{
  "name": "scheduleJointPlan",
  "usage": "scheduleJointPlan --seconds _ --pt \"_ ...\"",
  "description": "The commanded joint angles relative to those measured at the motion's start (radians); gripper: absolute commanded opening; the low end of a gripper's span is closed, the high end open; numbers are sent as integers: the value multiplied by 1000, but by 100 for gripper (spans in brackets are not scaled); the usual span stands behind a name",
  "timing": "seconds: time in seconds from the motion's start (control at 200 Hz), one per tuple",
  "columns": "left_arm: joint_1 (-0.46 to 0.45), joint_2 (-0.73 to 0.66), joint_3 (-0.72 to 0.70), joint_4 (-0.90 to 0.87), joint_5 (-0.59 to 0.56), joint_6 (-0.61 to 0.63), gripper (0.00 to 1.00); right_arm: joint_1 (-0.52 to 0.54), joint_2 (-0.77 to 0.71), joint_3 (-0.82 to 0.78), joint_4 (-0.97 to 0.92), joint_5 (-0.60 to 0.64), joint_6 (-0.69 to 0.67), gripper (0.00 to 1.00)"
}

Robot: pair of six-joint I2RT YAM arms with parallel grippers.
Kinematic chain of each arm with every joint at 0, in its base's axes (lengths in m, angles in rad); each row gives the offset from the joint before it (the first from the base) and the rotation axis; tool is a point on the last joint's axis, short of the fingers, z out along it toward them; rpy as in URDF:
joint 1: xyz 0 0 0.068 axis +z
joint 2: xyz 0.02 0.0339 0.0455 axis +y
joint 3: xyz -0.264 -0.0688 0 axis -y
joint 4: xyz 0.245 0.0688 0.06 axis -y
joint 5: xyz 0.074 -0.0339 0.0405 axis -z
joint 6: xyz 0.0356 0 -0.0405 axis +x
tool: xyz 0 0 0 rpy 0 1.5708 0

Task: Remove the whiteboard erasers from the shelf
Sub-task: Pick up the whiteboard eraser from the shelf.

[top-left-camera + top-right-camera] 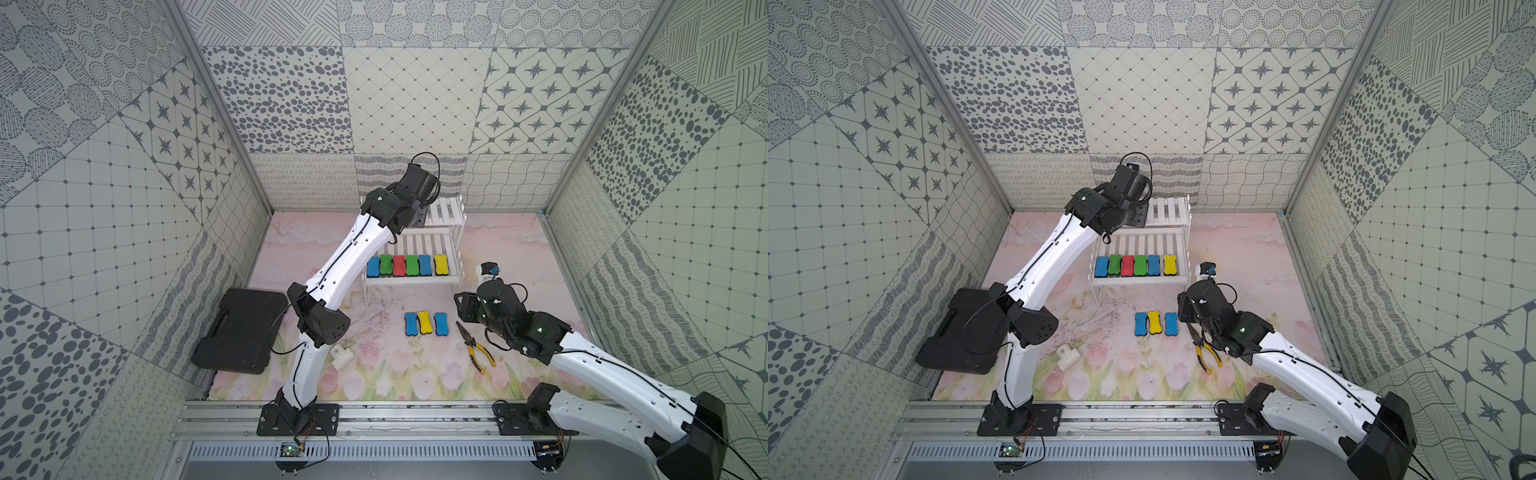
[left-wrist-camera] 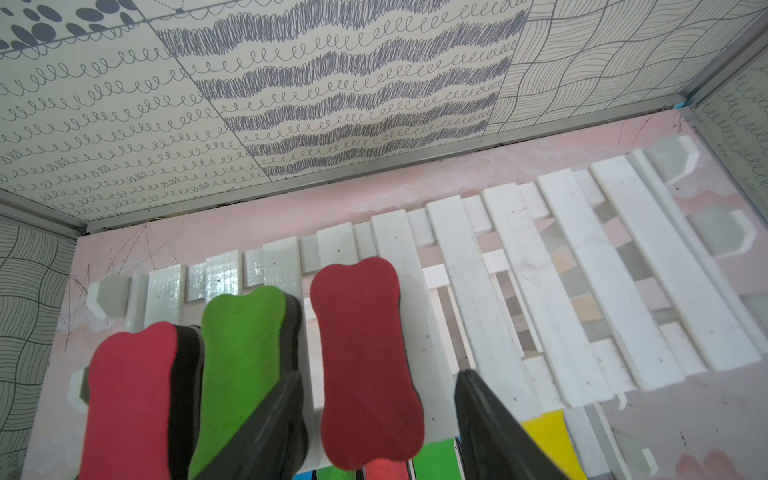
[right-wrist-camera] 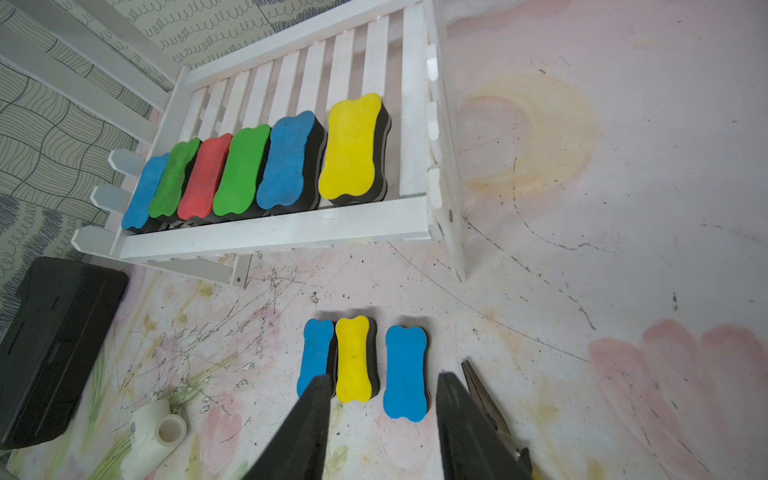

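Observation:
The white shelf [image 1: 446, 212] stands at the back. On its upper tier, the left wrist view shows a red eraser [image 2: 365, 361], a green eraser [image 2: 241, 365] and another red eraser [image 2: 129, 399]. My left gripper [image 2: 379, 374] is open, its jaws on either side of the second red eraser with gaps on both sides. Several erasers [image 3: 282, 162] line the lower tier [image 3: 291, 228]. A blue [image 1: 411, 323], a yellow [image 1: 424, 322] and a blue eraser [image 1: 440, 323] lie on the table. My right gripper [image 3: 385, 377] hovers open over them, holding nothing.
A black case [image 1: 241, 330] lies at the left. Yellow-handled pliers [image 1: 476, 347] lie just right of the three table erasers, close to my right gripper. A small white block [image 1: 341, 356] sits near the left arm. A small white-and-black part of my right arm shows right of the shelf.

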Motion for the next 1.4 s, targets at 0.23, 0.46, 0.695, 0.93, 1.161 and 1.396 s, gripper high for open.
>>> scheduleJointPlan --seconds 0.23,0.46,0.695,0.93,1.161,1.396 --pt "-2 31 -1 -3 -7 -7 55 -20 -31 -16 22 -5 3 46" --pt "-2 32 -1 -3 -4 -17 41 -27 -43 -22 22 -3 6 46" --pt "-23 -57 -57 37 -14 -51 35 -32 -54 -25 23 1 11 46" --pt "-70 -420 -546 240 -44 -158 36 -34 -68 -31 22 -2 21 46" --pt "-170 -772 -1015 311 -155 -257 37 -34 -90 -53 22 -9 30 46" --pt "-253 -990 -1438 340 -133 -495 36 -35 -98 -67 24 -1 37 46"
